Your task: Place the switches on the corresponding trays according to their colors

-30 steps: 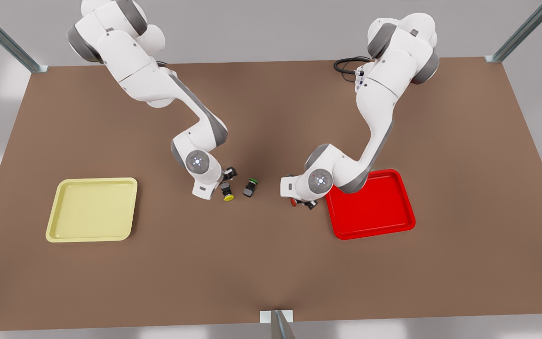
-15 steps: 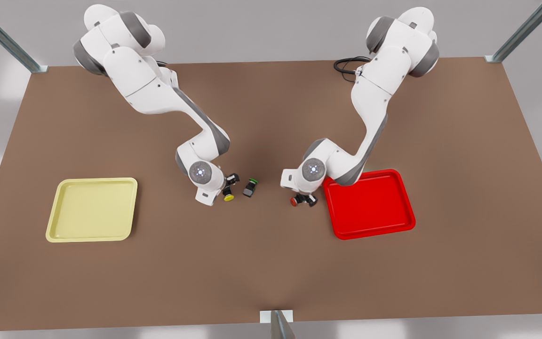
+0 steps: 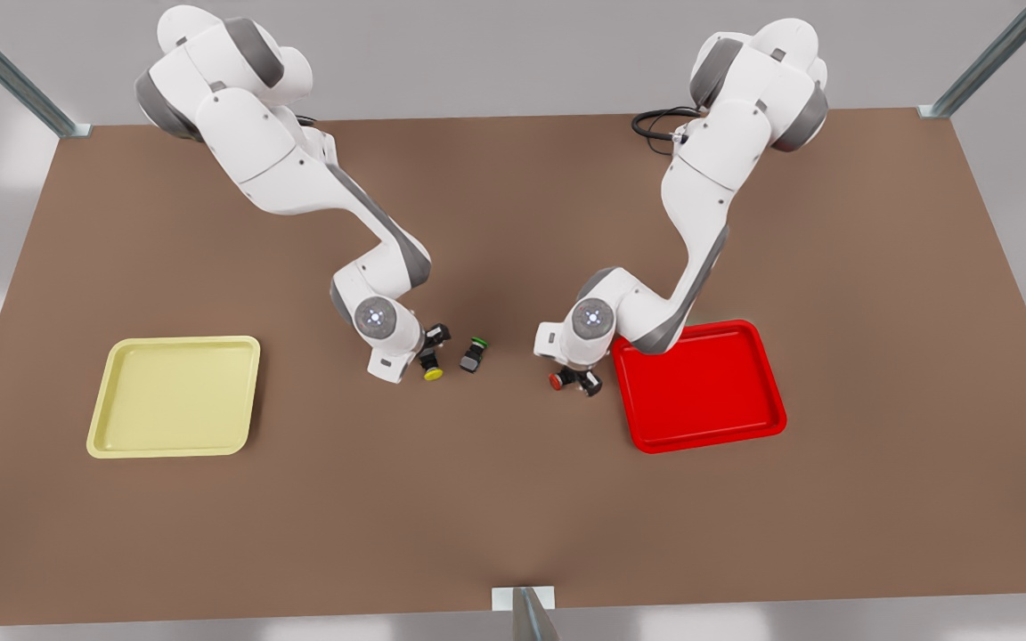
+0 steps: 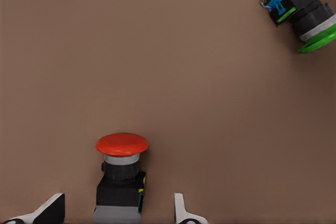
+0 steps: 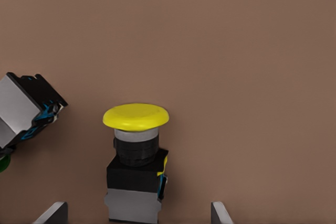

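The red switch (image 3: 557, 381) (image 4: 121, 182) lies on the table just off the red tray (image 3: 709, 392), cap pointing away from it. My left gripper (image 3: 574, 381) (image 4: 115, 209) is open, with one fingertip on each side of its dark body. The yellow switch (image 3: 431, 367) (image 5: 136, 145) lies near the table's middle. My right gripper (image 3: 424, 354) (image 5: 137, 212) is open and straddles its body with clear gaps on both sides. The pale yellow tray (image 3: 175, 396) sits at the front view's left, with nothing in it.
A green-capped switch (image 3: 474, 354) (image 4: 302, 6) (image 5: 21, 114) lies between the two grippers, close beside the yellow one. A black cable (image 3: 655, 125) coils at the table's back edge. Metal frame posts stand at the corners and the front edge.
Both wrists have sunk lower over their switches. The arm by the red tray has drawn back off it a little. No switch has moved.
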Motion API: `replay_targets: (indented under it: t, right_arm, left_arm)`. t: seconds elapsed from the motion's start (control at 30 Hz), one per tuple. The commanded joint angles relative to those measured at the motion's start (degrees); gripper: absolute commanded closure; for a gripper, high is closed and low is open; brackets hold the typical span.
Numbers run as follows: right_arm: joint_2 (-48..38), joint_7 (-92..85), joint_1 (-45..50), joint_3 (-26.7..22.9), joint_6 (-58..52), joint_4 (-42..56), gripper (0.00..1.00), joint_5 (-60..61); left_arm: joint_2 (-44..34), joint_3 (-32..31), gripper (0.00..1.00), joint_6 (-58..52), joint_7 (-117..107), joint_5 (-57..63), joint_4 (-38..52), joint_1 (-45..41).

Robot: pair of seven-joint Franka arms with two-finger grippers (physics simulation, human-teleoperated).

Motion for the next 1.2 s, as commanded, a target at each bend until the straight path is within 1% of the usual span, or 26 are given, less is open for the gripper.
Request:
replay_targets:
  t: [0.0,0.07,0.17,0.23,0.3,0.43,0.47,0.5,0.53,0.63,0.73,0.87,0.97,1.0,1.03,1.07,1.1,1.17]
  right_arm:
    - [0.19,0.00,0.09,0.00,0.08,0.00,0.00,0.00]
    - [0.37,-0.09,0.27,0.00,0.08,0.18,0.00,0.00]
    - [0.72,-0.09,0.09,0.00,0.08,0.35,0.00,0.09]
    - [1.34,-0.09,0.27,0.00,0.17,0.70,0.00,0.09]
    - [1.95,-0.09,0.44,0.00,0.78,0.97,0.00,0.09]
    - [2.04,-0.09,0.62,0.00,1.40,1.14,0.00,0.00]
    - [2.04,-0.09,0.62,0.00,1.40,1.14,0.00,0.00]
    - [2.04,-0.18,0.62,0.00,1.40,1.14,0.20,0.00]
    - [2.04,-0.18,0.71,0.00,1.40,1.14,0.32,0.00]
    - [2.04,0.00,0.71,0.00,1.40,1.14,0.30,-1.14]
    - [2.04,0.00,0.71,0.00,1.40,1.23,0.30,-1.23]
    - [2.48,0.09,0.71,0.00,1.40,1.58,0.24,-1.14]
    - [2.48,0.00,0.71,0.00,1.40,1.67,0.24,-1.23]
    - [2.57,0.00,0.71,0.00,1.40,1.67,0.28,-1.23]
    - [2.57,-0.09,0.71,0.00,1.40,1.67,0.36,-1.23]
    - [2.92,-0.09,0.71,0.00,1.40,2.02,0.37,-1.23]
    - [2.92,-0.09,0.71,0.00,1.31,2.02,0.44,-1.23]
    - [3.01,0.00,0.62,0.00,1.22,2.20,0.41,-1.23]
  left_arm:
    - [-0.05,0.07,0.00,0.56,-0.08,-0.01,-0.66,-0.01]
    - [-0.49,0.16,0.00,1.88,-0.08,-0.01,-1.90,-0.01]
    - [-0.40,0.16,0.14,1.88,-0.34,0.08,-1.81,-0.18]
    - [-0.14,0.16,0.16,1.97,-1.05,-0.01,-1.63,-0.53]
    - [0.12,0.16,0.23,2.94,-1.05,0.16,-1.63,-0.53]
    - [0.12,0.16,0.27,3.03,-1.93,-0.10,-1.63,-0.97]
    - [0.12,0.16,0.33,3.03,-2.01,0.25,-1.63,-0.97]
    - [0.12,0.16,0.36,3.03,-2.36,-0.19,-1.63,-0.97]
    - [0.21,0.16,0.38,3.12,-3.86,-0.36,-1.63,-0.97]
    - [0.30,0.16,0.37,3.03,-4.56,-0.36,-1.63,-0.97]
    - [0.21,0.16,0.36,3.03,-4.56,-0.36,-1.54,-0.97]
    - [-0.23,0.16,0.36,1.97,-4.48,-0.36,-1.46,-0.89]
    - [-0.23,0.16,0.37,1.45,-5.00,-0.36,-1.72,-0.97]
    - [-0.23,0.16,0.39,1.09,-5.18,-0.28,-1.72,-0.97]
    - [-0.23,0.16,0.39,1.01,-5.18,-0.36,-1.72,-0.97]
    - [-0.23,0.16,0.44,1.01,-5.27,-0.36,-1.72,-0.97]
    - [-0.23,0.16,0.44,1.01,-5.53,-0.36,-1.63,-0.97]
    - [-0.31,0.16,0.44,1.01,-5.62,-0.28,-1.63,-0.97]
